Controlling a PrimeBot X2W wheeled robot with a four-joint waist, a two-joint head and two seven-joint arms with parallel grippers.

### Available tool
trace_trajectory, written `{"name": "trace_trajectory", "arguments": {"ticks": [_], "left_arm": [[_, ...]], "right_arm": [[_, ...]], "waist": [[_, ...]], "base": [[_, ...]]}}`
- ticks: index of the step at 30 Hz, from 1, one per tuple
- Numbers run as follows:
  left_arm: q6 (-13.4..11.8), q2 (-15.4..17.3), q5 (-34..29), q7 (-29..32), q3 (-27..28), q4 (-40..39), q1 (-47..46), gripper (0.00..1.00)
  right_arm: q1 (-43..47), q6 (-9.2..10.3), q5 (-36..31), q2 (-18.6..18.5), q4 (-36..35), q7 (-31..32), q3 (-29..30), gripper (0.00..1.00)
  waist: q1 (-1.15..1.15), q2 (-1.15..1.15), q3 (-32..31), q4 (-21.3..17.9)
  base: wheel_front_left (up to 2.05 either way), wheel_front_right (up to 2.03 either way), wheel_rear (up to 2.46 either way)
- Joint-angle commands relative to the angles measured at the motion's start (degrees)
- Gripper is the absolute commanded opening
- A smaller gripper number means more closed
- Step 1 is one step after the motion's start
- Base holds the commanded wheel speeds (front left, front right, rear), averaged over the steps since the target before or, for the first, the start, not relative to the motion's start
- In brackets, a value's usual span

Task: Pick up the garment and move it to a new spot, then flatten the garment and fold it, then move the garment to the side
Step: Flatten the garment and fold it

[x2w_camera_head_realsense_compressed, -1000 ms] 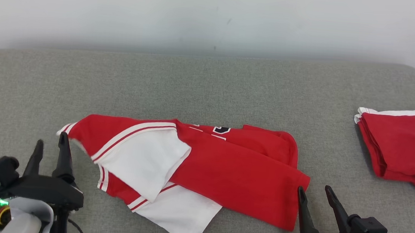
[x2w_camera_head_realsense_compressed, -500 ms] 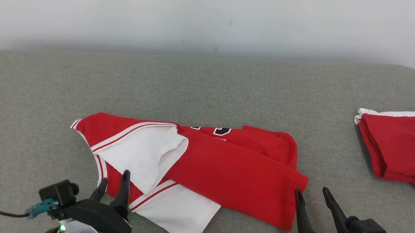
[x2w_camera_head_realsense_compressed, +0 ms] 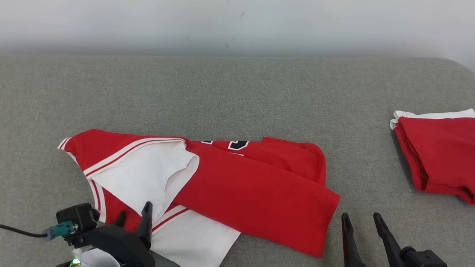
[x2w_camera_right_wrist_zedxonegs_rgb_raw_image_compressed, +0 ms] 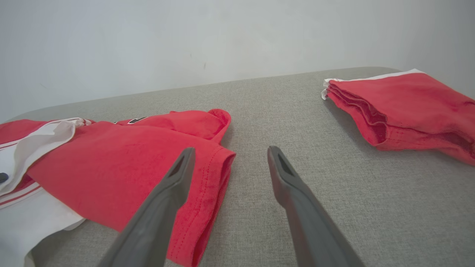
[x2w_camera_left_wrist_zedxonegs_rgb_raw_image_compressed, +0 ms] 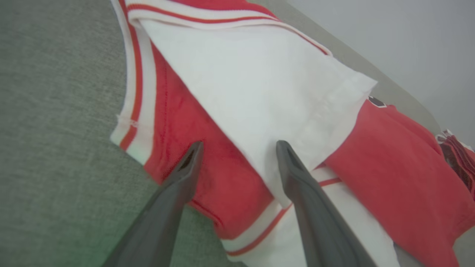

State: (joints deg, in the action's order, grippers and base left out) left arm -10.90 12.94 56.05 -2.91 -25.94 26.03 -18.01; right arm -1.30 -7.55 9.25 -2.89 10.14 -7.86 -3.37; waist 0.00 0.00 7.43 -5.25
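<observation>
A: Red-and-white jersey garment (x2w_camera_head_realsense_compressed: 253, 195)?
B: Crumpled mid grey fabric bench (x2w_camera_head_realsense_compressed: 267, 93). Left gripper (x2w_camera_head_realsense_compressed: 134, 210) over its near hem, right gripper (x2w_camera_head_realsense_compressed: 360, 216) beside red corner; both jaws wide, empty, probably poised for flattening.

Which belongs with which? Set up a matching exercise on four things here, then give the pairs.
1 left arm's dark fingers
2 right arm's dark fingers
3 rumpled red-and-white jersey
4 folded red cloth stack

a far right of grey upholstered surface
b open, over jersey's striped near corner
c spread mid-surface
d open, beside jersey's red edge

Pairs: 1-b, 2-d, 3-c, 4-a
</observation>
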Motion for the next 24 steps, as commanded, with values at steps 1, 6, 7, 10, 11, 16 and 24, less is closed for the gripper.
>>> {"name": "trace_trajectory", "arguments": {"ticks": [1, 6, 7, 10, 11, 16, 24], "left_arm": [[0.2, 0.0, 0.1, 0.4, -0.1, -0.1, -0.7, 0.78], [2.7, 0.0, 0.8, 0.9, -0.8, -1.4, -0.6, 0.0], [3.4, -0.1, 0.9, 0.8, -0.9, -1.8, -0.6, 0.0], [4.8, -0.5, 1.6, 0.4, -0.9, -2.6, -0.2, 0.0], [4.9, -0.2, 1.7, 0.3, -0.6, -2.8, -0.1, 0.0], [4.5, 1.7, 2.9, -1.5, 1.8, -5.7, 2.6, 0.0], [0.4, 6.4, 5.5, -1.7, 6.4, -14.4, 12.3, 0.0]], "right_arm": [[-0.7, 0.14, 0.3, 0.0, 0.0, -0.3, 0.1, 1.0], [-0.6, 0.14, 0.4, 0.0, 0.2, -0.5, 0.2, 1.0], [-0.7, 0.14, 0.4, 0.0, 0.3, -0.6, 0.2, 1.0], [-0.7, 0.14, 0.5, 0.0, 0.5, -0.6, 0.2, 1.0], [-0.7, 0.14, 0.5, 0.0, 0.5, -0.6, 0.2, 1.0], [-0.3, 0.14, -0.1, 0.0, 0.4, -0.6, 0.8, 1.0], [0.3, 0.14, -0.4, 0.0, -0.3, -0.1, 1.5, 1.0]], "waist": [[0.0, 0.0, 0.1, 0.1], [0.0, 0.0, -0.1, 0.9], [0.0, 0.0, -0.1, 1.1], [0.0, 0.0, -0.3, 1.9], [0.0, 0.0, -0.4, 2.2], [0.0, 0.0, -0.7, 3.9], [0.0, 0.0, -0.5, 5.5]], "base": [[0.0, 0.0, 0.0], [0.0, 0.0, 0.0], [0.0, 0.0, 0.0], [0.0, 0.0, 0.0], [0.0, 0.0, 0.0], [0.0, 0.0, 0.0], [0.0, 0.0, 0.0]]}}
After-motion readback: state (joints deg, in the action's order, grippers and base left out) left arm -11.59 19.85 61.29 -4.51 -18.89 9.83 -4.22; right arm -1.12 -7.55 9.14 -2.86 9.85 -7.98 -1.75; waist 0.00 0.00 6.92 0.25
